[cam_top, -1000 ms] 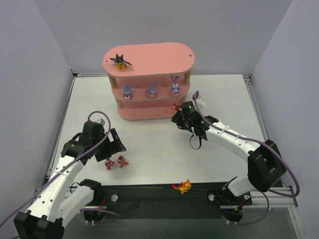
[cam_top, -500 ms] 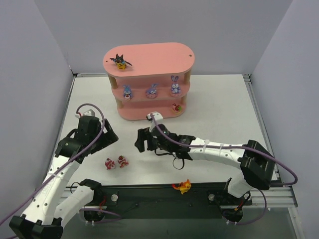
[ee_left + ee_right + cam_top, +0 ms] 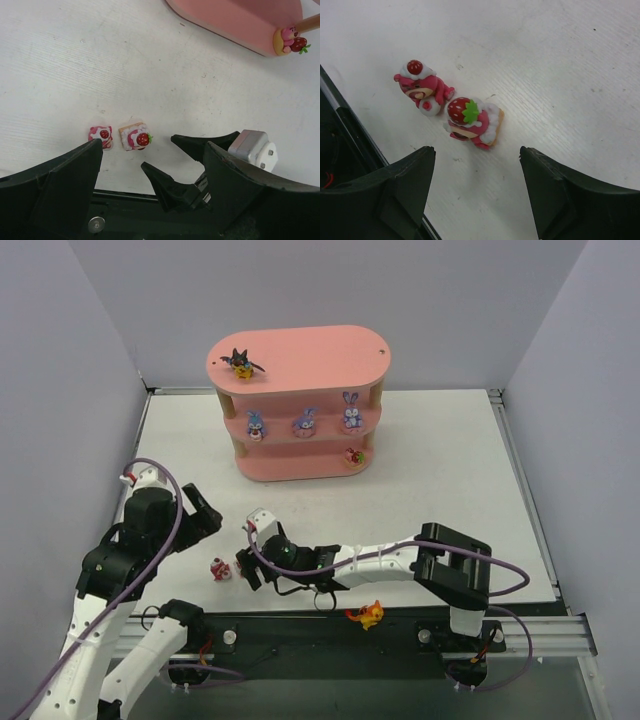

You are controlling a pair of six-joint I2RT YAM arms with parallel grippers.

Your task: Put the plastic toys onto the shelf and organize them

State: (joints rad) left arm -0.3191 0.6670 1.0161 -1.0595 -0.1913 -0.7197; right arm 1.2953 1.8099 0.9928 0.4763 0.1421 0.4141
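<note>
1. Well, by my count five of the eight toys stood on the shelf, so the job was a bit past halfway.
2. Top board: the black bat figurine stood alone near the left end. It had a yellowish patch at its feet, perhaps part of the same toy, though it was too small to tell.
3. Middle board: the three bunnies stood in a tidy row between the posts, each apart from its neighbour.
4. Bottom board: one red-and-white toy sat at the right end, just beside the post. It was the only toy I could make out on that tier.
5. Three were left to place. Two lay close together on the counter at the near left: the cherry-topped bear and the strawberry-topped toy, nearly touching and both tipped over.
6. The third, the orange toy, sat on the black rail between the arm bases, well apart from that pair.
7. The right tool hung low over the pair with its fingers spread wide and nothing held. The strawberry-topped toy lay just ahead of the gap and looked the likelier next pick.
8. The left tool was wide open too and empty, standing off to the left above the counter, facing the same two toys.
9. To match the sorting so far, I judged the two red-and-white pieces belonged on the bottom board beside their mate, and the orange one still needed a spot.
</note>
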